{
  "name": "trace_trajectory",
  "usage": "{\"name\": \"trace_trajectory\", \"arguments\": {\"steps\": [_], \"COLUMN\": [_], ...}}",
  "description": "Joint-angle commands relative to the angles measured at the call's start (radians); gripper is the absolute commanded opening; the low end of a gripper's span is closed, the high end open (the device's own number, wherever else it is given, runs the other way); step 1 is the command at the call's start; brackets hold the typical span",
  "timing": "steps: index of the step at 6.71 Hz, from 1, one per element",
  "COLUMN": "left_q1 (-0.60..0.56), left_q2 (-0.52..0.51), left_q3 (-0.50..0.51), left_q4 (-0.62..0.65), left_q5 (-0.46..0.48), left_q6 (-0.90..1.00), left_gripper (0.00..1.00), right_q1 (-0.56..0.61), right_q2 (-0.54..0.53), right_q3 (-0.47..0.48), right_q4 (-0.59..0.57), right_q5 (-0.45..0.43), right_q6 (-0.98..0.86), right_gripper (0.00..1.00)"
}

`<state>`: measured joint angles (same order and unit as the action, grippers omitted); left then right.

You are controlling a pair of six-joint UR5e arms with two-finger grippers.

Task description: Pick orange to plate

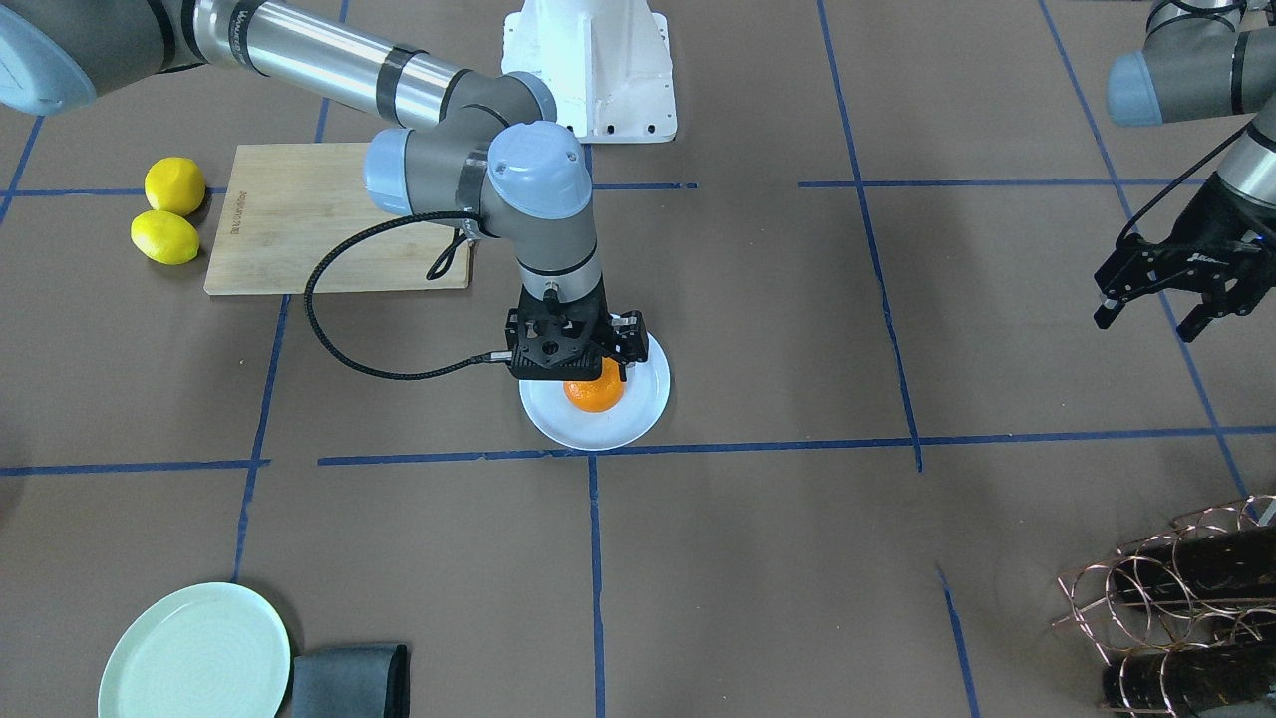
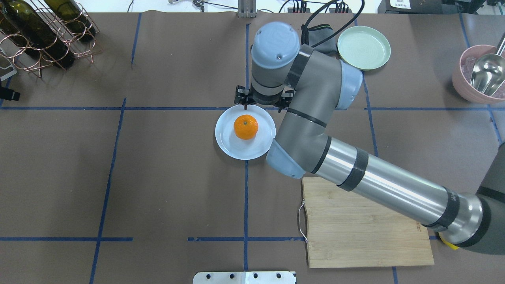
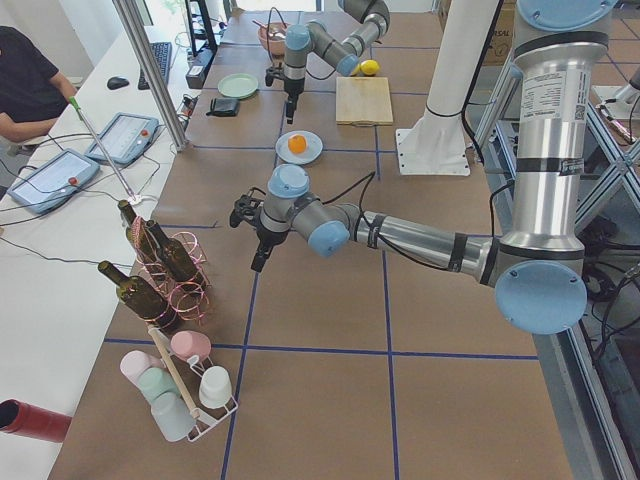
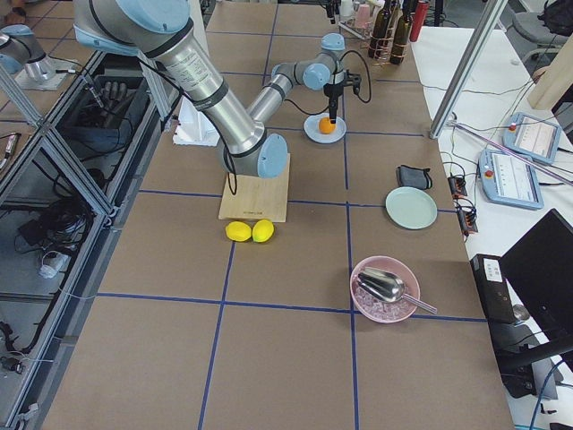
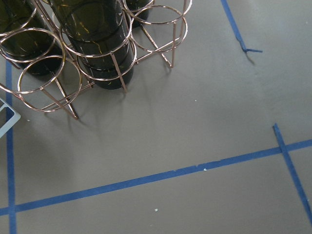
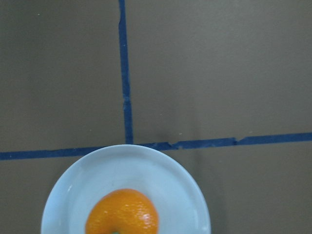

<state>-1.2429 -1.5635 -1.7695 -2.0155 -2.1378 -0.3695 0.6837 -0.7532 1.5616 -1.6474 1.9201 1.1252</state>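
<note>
The orange rests near the middle of the pale bluish-white plate, its stem dot facing up. My right gripper hangs open above the plate's far rim, clear of the fruit, fingers spread wide. In the front-facing view the right gripper partly covers the orange. The right wrist view looks straight down on the orange and the plate; no fingers show there. My left gripper hovers open and empty far off over bare table, near the wine rack.
Two lemons lie beside a wooden cutting board. A mint-green plate and dark cloth sit at the far edge. A copper wine rack with bottles and a pink bowl with scoop occupy corners.
</note>
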Motion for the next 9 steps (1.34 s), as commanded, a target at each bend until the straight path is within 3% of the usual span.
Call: {"name": "trace_trajectory", "arguments": {"steps": [1, 3, 5, 9], "left_q1": [-0.142, -0.28, -0.326, -0.336], "left_q2": [-0.009, -0.009, 0.019, 0.048], "left_q3": [0.001, 0.001, 0.031, 0.078], "left_q4": [0.221, 0.404, 0.501, 0.494], "left_q5": [-0.04, -0.075, -0.213, -0.254], "left_q6": [0.298, 0.509, 0.577, 0.578], "left_gripper": [1.0, 1.0, 1.0, 1.0], "right_q1": [0.176, 0.365, 0.565, 0.836], "right_q2": [-0.253, -0.404, -0.545, -0.641], "right_q3": [0.292, 0.33, 0.315, 0.001], "right_q4": [-0.097, -0.089, -0.094, -0.086], "right_q5": [0.121, 0.267, 0.37, 0.467], "right_q6": [-0.276, -0.526, -0.841, -1.36], "right_gripper": [1.0, 1.0, 1.0, 1.0]}}
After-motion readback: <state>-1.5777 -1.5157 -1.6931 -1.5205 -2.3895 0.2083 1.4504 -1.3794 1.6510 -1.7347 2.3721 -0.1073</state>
